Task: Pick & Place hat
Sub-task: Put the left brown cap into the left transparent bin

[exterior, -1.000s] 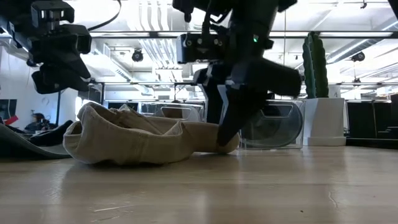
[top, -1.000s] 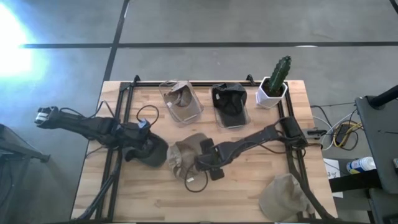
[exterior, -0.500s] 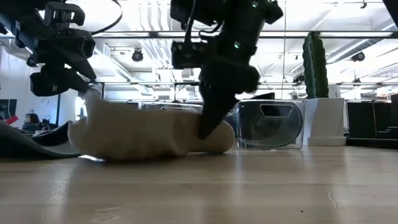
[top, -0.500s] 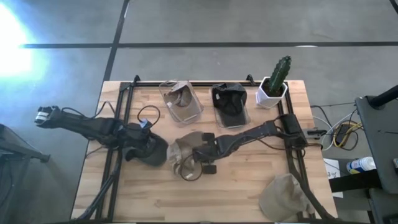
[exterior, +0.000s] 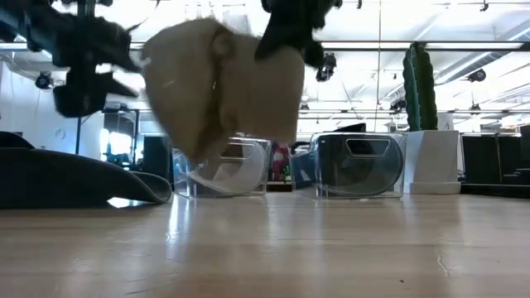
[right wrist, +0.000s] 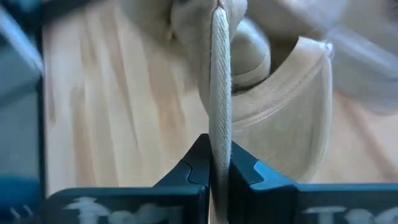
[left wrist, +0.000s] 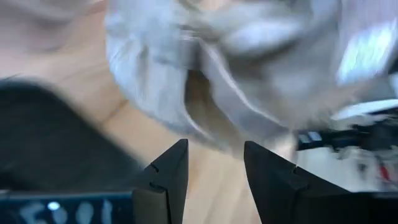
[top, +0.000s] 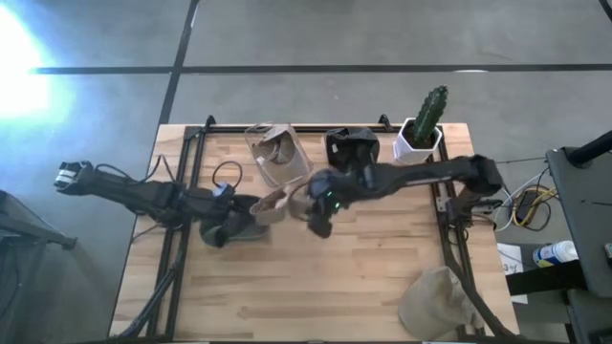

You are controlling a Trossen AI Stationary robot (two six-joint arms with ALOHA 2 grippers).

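Observation:
A tan hat [exterior: 219,83] hangs in the air over the table's middle, also seen from above as the tan hat [top: 271,206]. My right gripper [right wrist: 219,169] is shut on it and shows at the hat's top right in the low view [exterior: 290,37]. A black hat [exterior: 74,178] lies flat on the table to the left. My left gripper [left wrist: 214,165] hovers open above the black hat, its fingers facing the tan hat with nothing between them. My right gripper pinches a thin edge of the tan hat's cloth [right wrist: 219,134] between its two fingers, seen edge-on. The fingers come from above, pointing down. The hat hangs slack below them, crumpled, and is lifted clear of the table.
Two clear bins stand at the far side, one holding a tan hat [top: 277,155], the other a black hat [top: 354,162]. A cactus in a white pot [top: 422,129] is at the far right corner. Another tan bundle [top: 435,301] lies at the near right corner.
My right gripper has shut on the tan hat, then risen and gone toward the table's far edge. The hat, which lay spread on the table, has been bunched up and lifted clear, and now hangs below the fingers.

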